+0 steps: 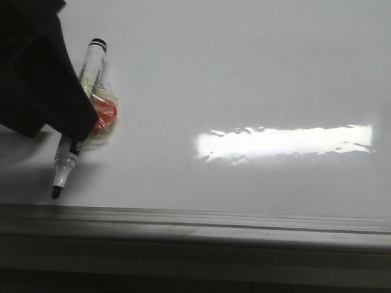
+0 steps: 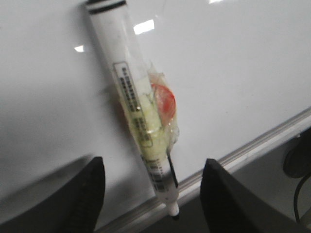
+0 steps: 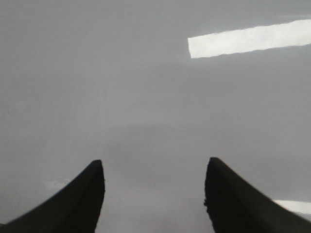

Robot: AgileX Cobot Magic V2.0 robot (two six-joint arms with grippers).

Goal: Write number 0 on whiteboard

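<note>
Marker (image 1: pixel 79 131) lies near the whiteboard (image 1: pixel 244 73) rim; left fingers (image 2: pixel 92 194) and right fingers (image 3: pixel 92 194) wide, empty.

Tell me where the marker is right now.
In the front view the marker lies on the whiteboard at the left, under the left gripper, its uncapped tip pointing toward the board's grey rim.

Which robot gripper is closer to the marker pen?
Left. The left gripper hangs open right over the marker. The right gripper sees only bare whiteboard.
</note>
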